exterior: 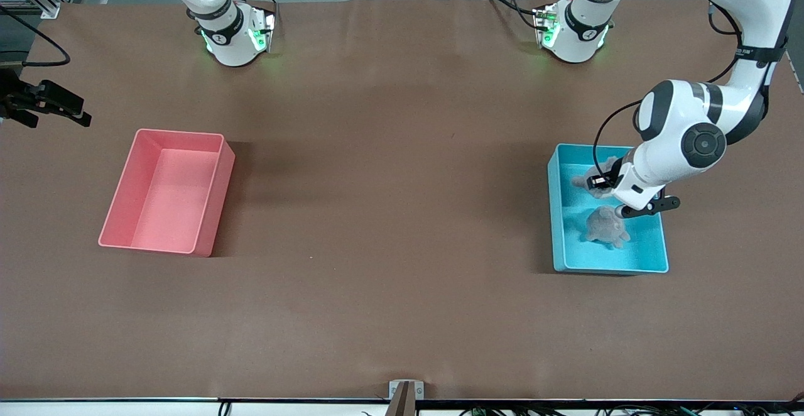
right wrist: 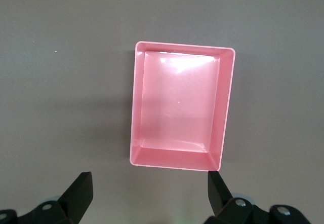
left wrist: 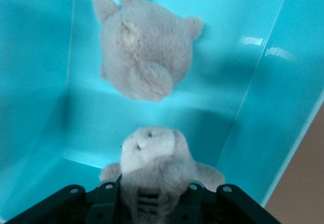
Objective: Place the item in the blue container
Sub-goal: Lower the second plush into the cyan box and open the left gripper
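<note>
The blue container (exterior: 555, 215) stands at the left arm's end of the table. My left gripper (exterior: 601, 182) hangs over the part of it nearer the robots' bases, shut on a grey plush toy (exterior: 604, 169). In the left wrist view this toy (left wrist: 154, 158) sits squeezed between the fingers of the left gripper (left wrist: 151, 194), above the cyan floor (left wrist: 212, 97). A second grey plush toy (exterior: 606, 226) (left wrist: 144, 51) lies loose on the floor of the container, nearer the front camera. My right gripper (right wrist: 148, 178) waits open and holds nothing, high above the table beside the pink bin.
A pink bin (exterior: 166, 191) (right wrist: 179, 102) of the same size stands with nothing in it at the right arm's end of the table. Brown table surface (exterior: 389, 202) lies between the two bins. The container's tall walls (left wrist: 283, 107) stand below the left gripper.
</note>
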`<state>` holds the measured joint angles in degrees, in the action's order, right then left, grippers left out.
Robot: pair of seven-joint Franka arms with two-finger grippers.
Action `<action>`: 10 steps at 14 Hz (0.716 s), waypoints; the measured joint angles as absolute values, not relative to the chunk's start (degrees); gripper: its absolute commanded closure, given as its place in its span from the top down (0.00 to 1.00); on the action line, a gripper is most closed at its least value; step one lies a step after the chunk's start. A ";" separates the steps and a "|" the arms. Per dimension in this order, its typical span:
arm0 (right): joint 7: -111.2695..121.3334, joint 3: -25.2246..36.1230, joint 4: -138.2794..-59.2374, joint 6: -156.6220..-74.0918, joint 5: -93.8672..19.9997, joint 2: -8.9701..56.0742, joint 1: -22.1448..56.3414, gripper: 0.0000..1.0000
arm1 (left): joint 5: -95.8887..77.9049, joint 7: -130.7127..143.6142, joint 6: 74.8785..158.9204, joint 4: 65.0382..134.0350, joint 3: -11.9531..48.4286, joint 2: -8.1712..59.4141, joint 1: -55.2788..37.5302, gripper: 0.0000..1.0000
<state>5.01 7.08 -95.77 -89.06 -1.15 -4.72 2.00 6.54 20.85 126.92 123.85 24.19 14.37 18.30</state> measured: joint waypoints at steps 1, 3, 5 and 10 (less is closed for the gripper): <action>5.01 7.07 -95.79 -88.97 -1.15 -4.91 2.26 1.00 | 6.54 20.84 127.95 124.23 24.19 14.86 18.30 0.58; 5.01 7.07 -95.86 -88.55 -1.15 -5.30 2.55 1.00 | 6.54 20.84 128.84 124.41 24.19 15.64 18.31 1.00; 5.01 7.07 -95.95 -88.20 -1.15 -5.52 2.59 1.00 | 6.54 20.84 129.10 124.18 24.19 15.64 18.32 1.00; 5.02 7.08 -95.95 -88.19 -1.11 -5.70 2.59 1.00 | 6.54 20.81 122.87 119.20 24.19 13.85 18.37 1.00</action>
<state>5.02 7.08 -95.95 -88.19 -1.11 -5.70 2.59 6.54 20.81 122.87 119.20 24.19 13.85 18.37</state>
